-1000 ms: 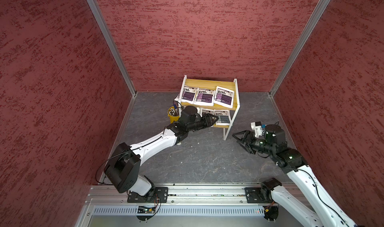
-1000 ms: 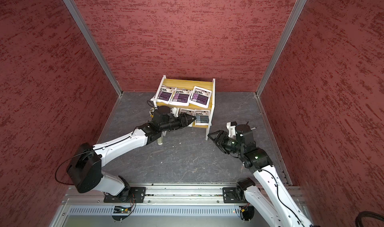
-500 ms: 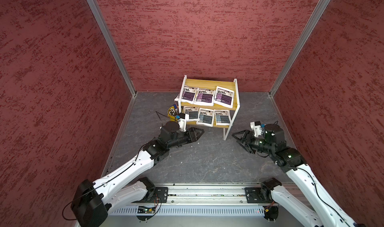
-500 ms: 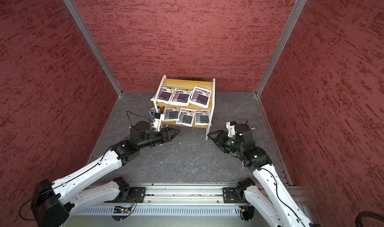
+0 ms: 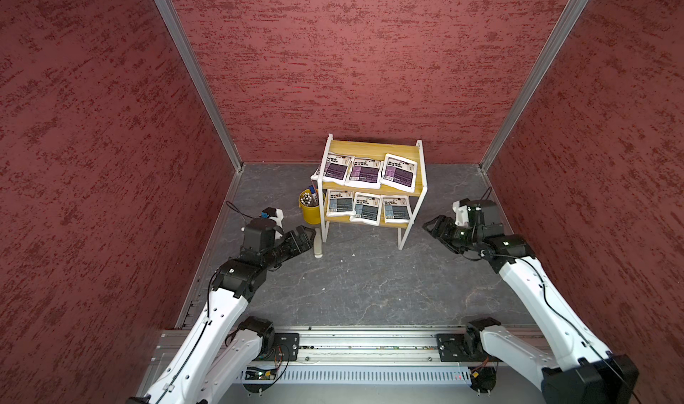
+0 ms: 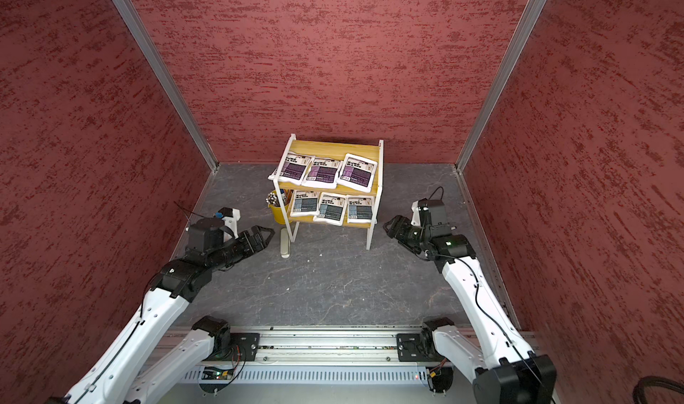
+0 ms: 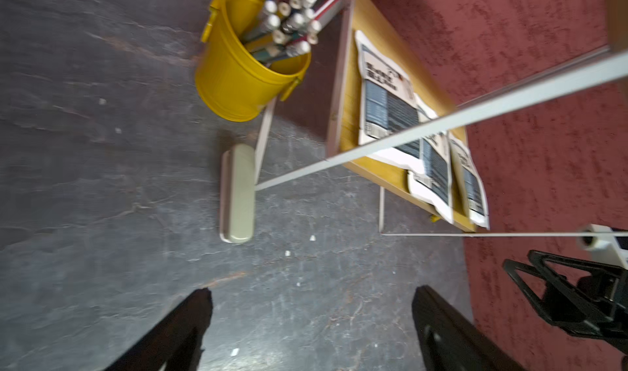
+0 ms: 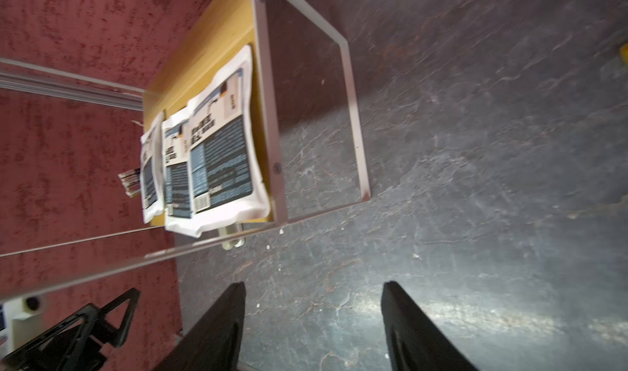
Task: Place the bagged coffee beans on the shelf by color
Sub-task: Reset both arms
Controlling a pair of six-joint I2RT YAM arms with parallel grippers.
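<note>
The shelf stands at the back of the grey floor. Three purple-panel bagged coffee beans lie side by side on its upper board. Three grey-blue ones lie on the lower board. My left gripper hangs open and empty over the floor, left of the shelf's front left leg. My right gripper is open and empty too, just right of the shelf's front right leg.
A yellow pen bucket stands against the shelf's left side. A pale oblong case lies on the floor by the front left leg, close to my left gripper. Red walls close in three sides.
My left arm has drawn back from the lower board toward the front left, and its jaws have opened wide. The right arm has moved a little toward the back right.
</note>
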